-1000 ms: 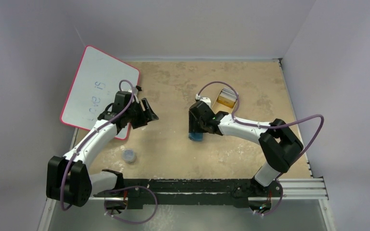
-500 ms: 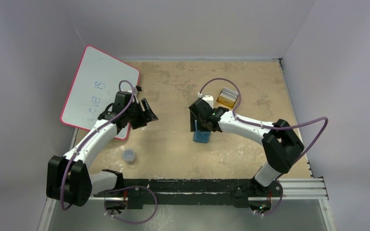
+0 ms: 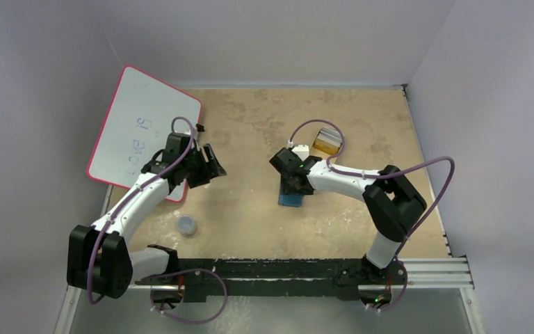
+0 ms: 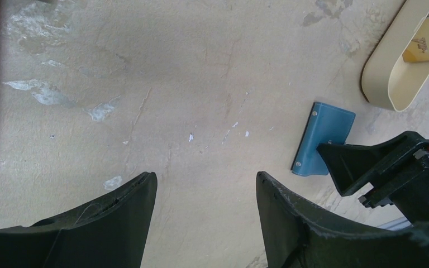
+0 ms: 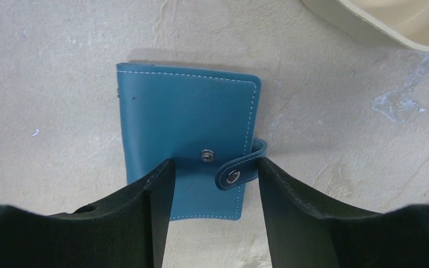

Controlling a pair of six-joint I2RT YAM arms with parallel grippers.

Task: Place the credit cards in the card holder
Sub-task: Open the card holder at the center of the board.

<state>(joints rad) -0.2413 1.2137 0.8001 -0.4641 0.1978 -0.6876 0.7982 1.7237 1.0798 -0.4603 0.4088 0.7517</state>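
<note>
The card holder (image 5: 184,128) is a teal-blue wallet lying shut and flat on the table, its snap strap (image 5: 240,170) unfastened and curling off the right edge. My right gripper (image 5: 215,164) hangs open just above it, and the strap and snap lie between the fingers. From above, the card holder (image 3: 291,200) shows just below the right gripper (image 3: 292,184). The credit cards (image 3: 327,142) are mostly grey-white, with an orange-yellow one in front, and sit in the beige tray (image 4: 391,78) behind it. My left gripper (image 4: 205,177) is open and holds nothing, well left of the card holder (image 4: 321,137).
A pink-rimmed whiteboard (image 3: 142,132) leans at the back left, partly under the left arm. A small round clear cap (image 3: 186,225) lies near the left arm's base. The beige tray's rim (image 5: 391,22) is close behind the card holder.
The right wrist has shifted a little right and turned over the card holder, which has slid slightly right. The right elbow has swung left. The left arm has not moved.
</note>
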